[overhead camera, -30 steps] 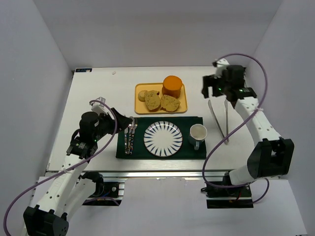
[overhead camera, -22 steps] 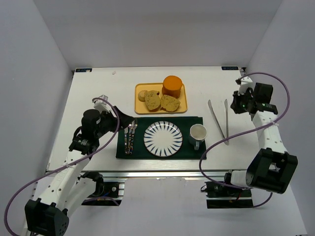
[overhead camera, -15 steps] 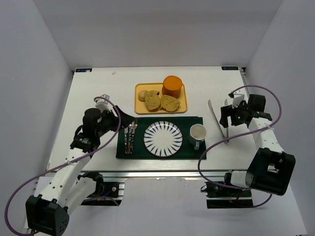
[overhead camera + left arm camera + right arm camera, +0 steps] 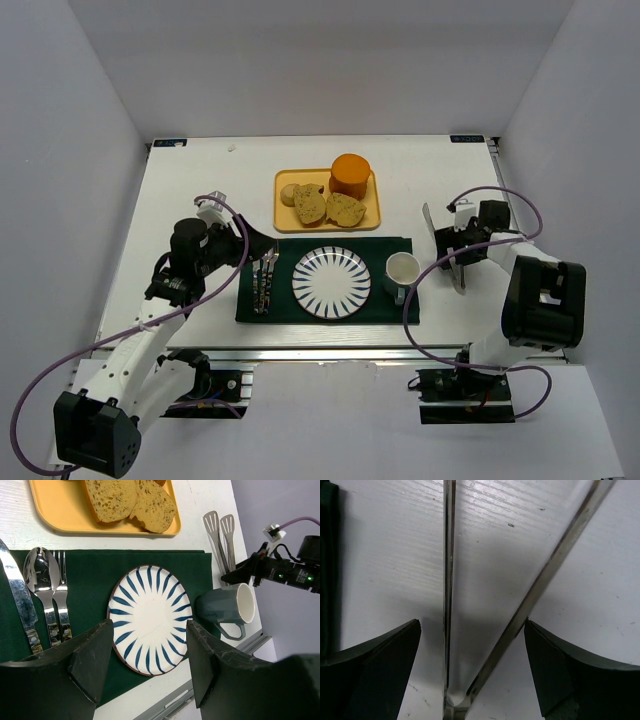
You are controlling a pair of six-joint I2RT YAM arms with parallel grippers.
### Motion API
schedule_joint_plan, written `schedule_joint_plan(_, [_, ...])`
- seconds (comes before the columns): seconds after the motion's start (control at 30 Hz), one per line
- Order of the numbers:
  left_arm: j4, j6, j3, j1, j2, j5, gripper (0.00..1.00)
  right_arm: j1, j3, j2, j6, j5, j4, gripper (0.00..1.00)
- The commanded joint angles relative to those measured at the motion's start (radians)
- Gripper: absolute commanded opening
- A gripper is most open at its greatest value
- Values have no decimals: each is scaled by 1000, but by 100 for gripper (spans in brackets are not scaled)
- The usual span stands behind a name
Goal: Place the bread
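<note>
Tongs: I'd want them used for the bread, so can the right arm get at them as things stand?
Probably yes. The fingers of the right gripper are open directly over the tongs, one on either side of both blades near the hinge, with nothing in between.

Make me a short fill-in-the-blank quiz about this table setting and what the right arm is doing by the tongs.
1. The bread lies on the ___ tray.
2. The striped plate is ___, with no food on it.
3. The right gripper has its jaws ___, one on each side of the tongs.
4. The mug stands to the ___ of the plate.

Missing words: yellow; empty; open; right.
</note>
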Motion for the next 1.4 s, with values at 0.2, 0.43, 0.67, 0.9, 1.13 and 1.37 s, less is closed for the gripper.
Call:
schedule_joint_plan(0.2, [-14,3,24,3,-27,-9,69,45,-4,48,36,102,127,71])
schedule_joint_plan(0.43, [-22,-14,9,3,-72,-27,69,42,37,25,45,9,55,24])
schedule_joint_plan(0.67, [-46,-3,26,3,-73,-31,69,82,276,-49,61,-116,-70,26])
schedule_joint_plan(0.9, [-31,-3,29,3,-64,-18,69,239,413,-40,13,-151,-164,42])
schedule_joint_plan(1.13, [-62,0,29,3,-98,-40,69,269,481,5,27,-191,-206,47])
schedule_joint_plan(1.37, [-57,-12,9,3,-112,-38,69,295,533,43,8,-234,-273,47])
